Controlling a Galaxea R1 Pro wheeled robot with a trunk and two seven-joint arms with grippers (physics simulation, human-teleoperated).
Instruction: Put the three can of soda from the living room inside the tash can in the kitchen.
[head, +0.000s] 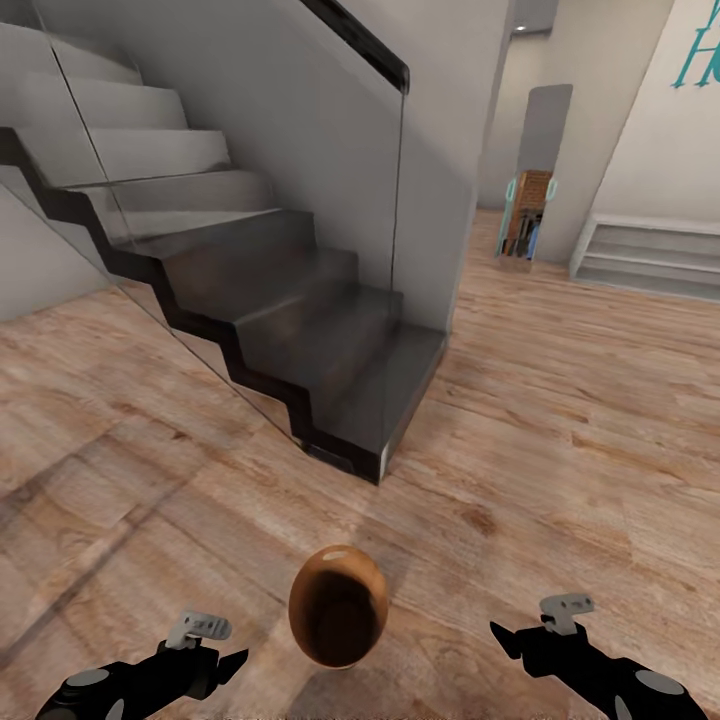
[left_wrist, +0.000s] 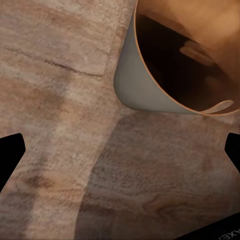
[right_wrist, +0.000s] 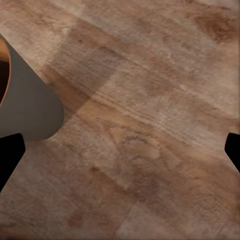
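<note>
Wood plank floor (head: 560, 420) by a dark staircase (head: 300, 300); trash can (head: 338, 606) sits between left gripper (head: 225, 665) and right gripper (head: 510, 635), both with fingers spread.

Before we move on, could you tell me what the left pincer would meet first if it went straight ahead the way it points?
Probably the bare wood floor; the left pincer looks down at the planks, with the bin off to one side of its line.

1. The tash can (head: 339, 606) stands on the wood floor (head: 560, 420), between the left gripper (head: 236, 664) and the right gripper (head: 497, 634), slightly nearer the left.
2. The staircase (head: 260, 300) rises ahead of both grippers, beyond the can.
3. A low shelf unit (head: 650, 255) lies far ahead, right of the right gripper.
</note>
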